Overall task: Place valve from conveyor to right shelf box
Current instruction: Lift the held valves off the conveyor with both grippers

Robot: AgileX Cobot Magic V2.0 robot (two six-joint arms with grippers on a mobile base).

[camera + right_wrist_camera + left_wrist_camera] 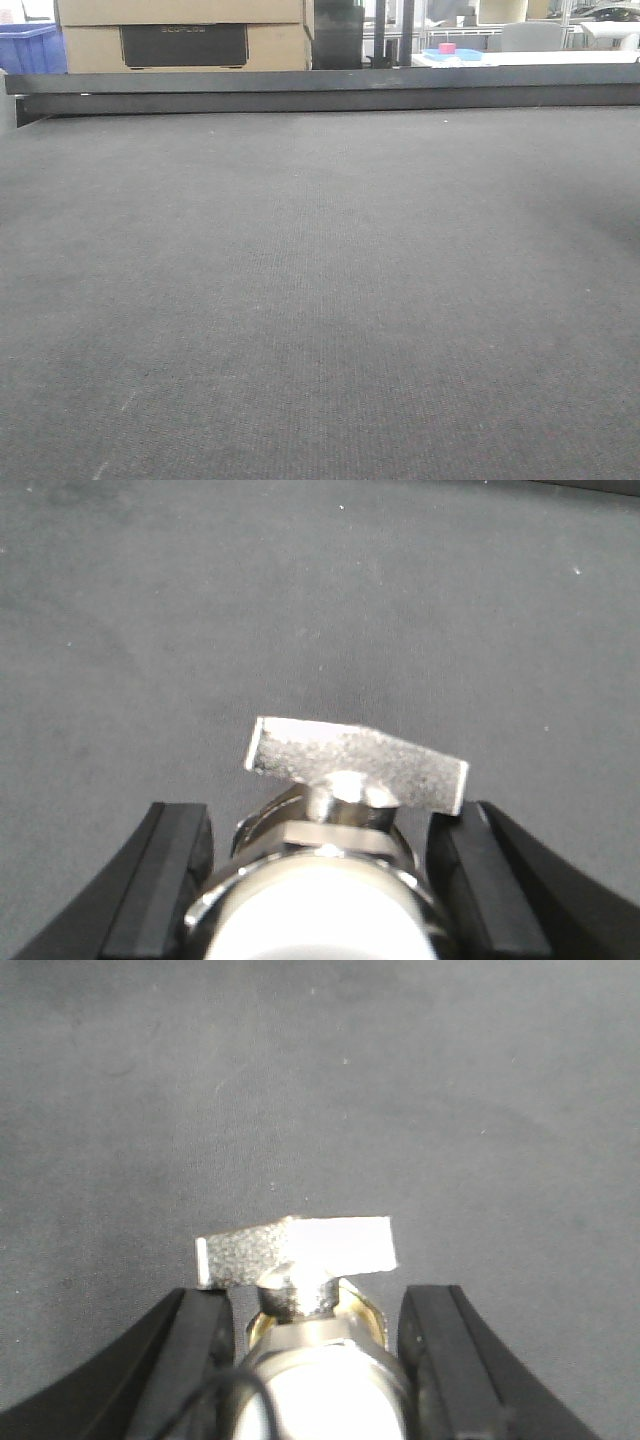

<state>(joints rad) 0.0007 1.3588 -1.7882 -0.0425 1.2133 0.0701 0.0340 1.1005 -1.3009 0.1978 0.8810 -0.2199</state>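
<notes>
A valve [300, 1250] sits between the black fingers [195, 1345] of the left claw [315, 1300], which is closed narrowly against its silvery body. Its speckled grey T-handle juts just ahead of the fingertips, and its white cap lies back toward the wrist. The right claw [325, 815] grips a second valve [355, 760] the same way, with the handle slanting down to its right. Beyond both claws lies the dark grey conveyor [320, 300]. At the conveyor's far edge runs a black rail [320, 92], with cardboard boxes [180, 25] behind it.
</notes>
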